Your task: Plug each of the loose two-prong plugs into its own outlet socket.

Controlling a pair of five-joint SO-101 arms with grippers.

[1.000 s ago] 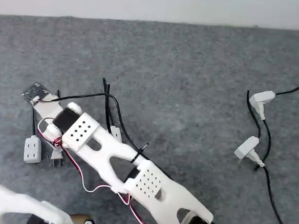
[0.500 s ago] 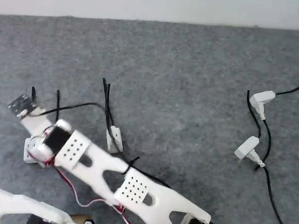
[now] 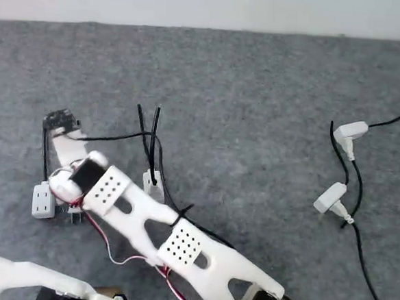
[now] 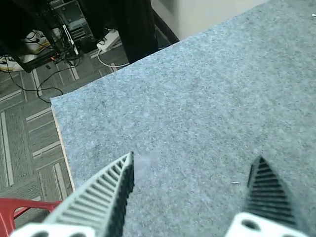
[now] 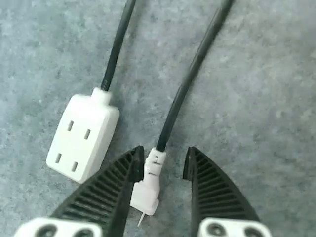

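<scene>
A white two-prong plug point(image 5: 147, 190) on a black cord lies on the grey mat, prongs toward the camera. My right gripper point(image 5: 163, 158) is open and straddles it, its fingers still above the plug. A white outlet socket point(image 5: 81, 138) with its own black cord lies right beside the plug. From above, that socket point(image 3: 43, 201) sits at the left, with the right arm's wrist point(image 3: 81, 176) over the plug point(image 3: 76, 215). A second white socket point(image 3: 152, 185) lies mid-mat. My left gripper point(image 4: 192, 165) is open above bare mat.
Two more white plugs point(image 3: 350, 133) point(image 3: 332, 197) on black cords lie at the far right. Black cords point(image 3: 146, 136) loop around the right arm. The mat's edge point(image 4: 61, 143) drops to a floor with cables. The left arm point(image 3: 26, 275) rests at the bottom left.
The right arm's wrist swung left over the left socket, then came back right, so the socket shows again. The cords by the middle socket shifted.
</scene>
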